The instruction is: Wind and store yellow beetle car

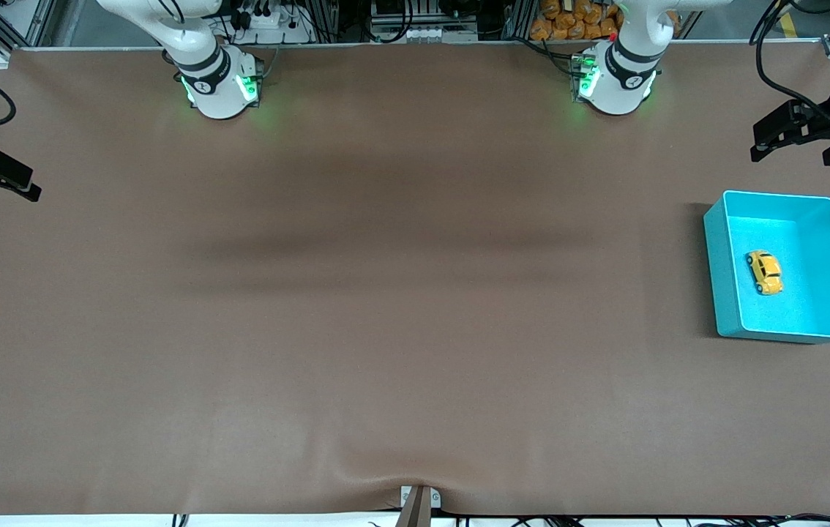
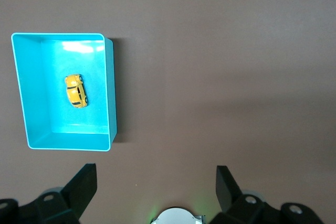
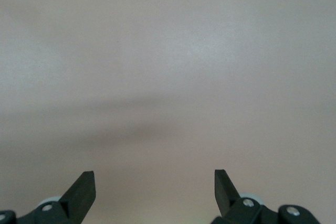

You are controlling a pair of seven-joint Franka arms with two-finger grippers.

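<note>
**Yellow beetle car lies in the turquoise bin, both grippers raised and empty**

The yellow beetle car [image 1: 765,271] rests on the floor of the turquoise bin [image 1: 721,278], which stands on the brown table [image 1: 386,329] toward the left arm's end. The car sits on its wheels, roughly midway along the bin's length and about midway between the wall that faces the table's middle and the outer wall, touching none of the walls. In the left wrist view the car [image 2: 76,91] shows the same way: alone on the bin's [image 2: 111,93] floor, its long axis running along the bin's longer side, slightly slanted.

The left gripper [image 1: 781,135] hangs in the air at the left arm's end of the table, over the bare table surface just beside the bin's wall that lies farther from the front camera. Its fingers are spread wide with nothing between them; in its own wrist view the gripper [image 2: 156,184] shows two dark fingertips [image 2: 84,182] set well apart, framing bare table, with the bin and car off to one side of that gap and not under it. The car is well apart from the gripper, lower down and inside the bin.

The right gripper [image 1: 1,176] waits at the right arm's end of the table, over its bare surface. In the right wrist view the gripper [image 3: 155,184] has its fingertips [image 3: 84,184] likewise spread apart and empty, with only plain table surface [image 3: 168,77] below.
</note>
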